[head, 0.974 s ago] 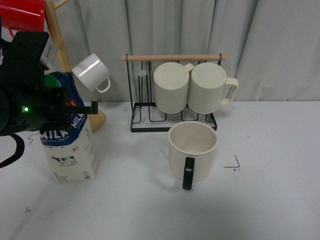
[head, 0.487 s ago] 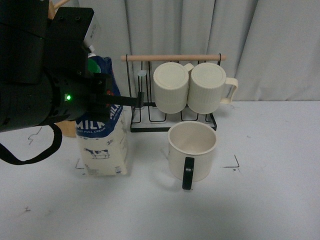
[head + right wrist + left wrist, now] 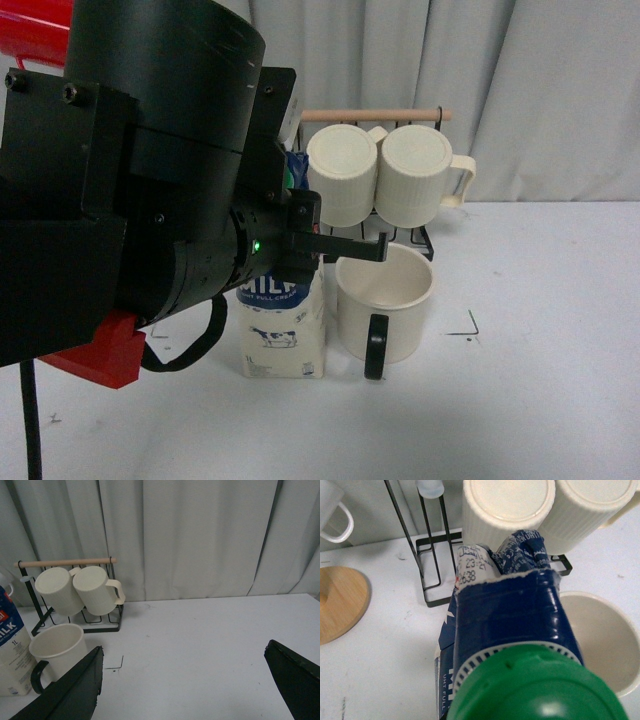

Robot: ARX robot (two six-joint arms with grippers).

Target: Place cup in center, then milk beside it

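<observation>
The cup [image 3: 385,300], cream-white with a black handle [image 3: 376,345] facing front, stands on the white patch with a black corner mark [image 3: 470,325] to its right. The milk [image 3: 283,335] stands upright close on the cup's left. My left gripper [image 3: 300,235] is shut on the carton's top; its arm hides the carton's upper part. In the left wrist view the blue carton [image 3: 510,615] and green cap [image 3: 535,685] fill the frame, with the cup [image 3: 600,640] beside. My right gripper [image 3: 182,680] is open and empty, off to the right of the cup [image 3: 55,647] and milk [image 3: 10,650].
Two ribbed cream mugs [image 3: 345,175] [image 3: 415,175] lie on a black wire rack [image 3: 430,555] just behind the cup and milk. A small white mug [image 3: 332,515] and a wooden base [image 3: 340,600] are at the back left. A red mug [image 3: 40,30] hangs at the top left.
My left arm has moved right with the milk, from the far left to just beside the cup. The arm now fills the left of the front view. The cup has not moved.
</observation>
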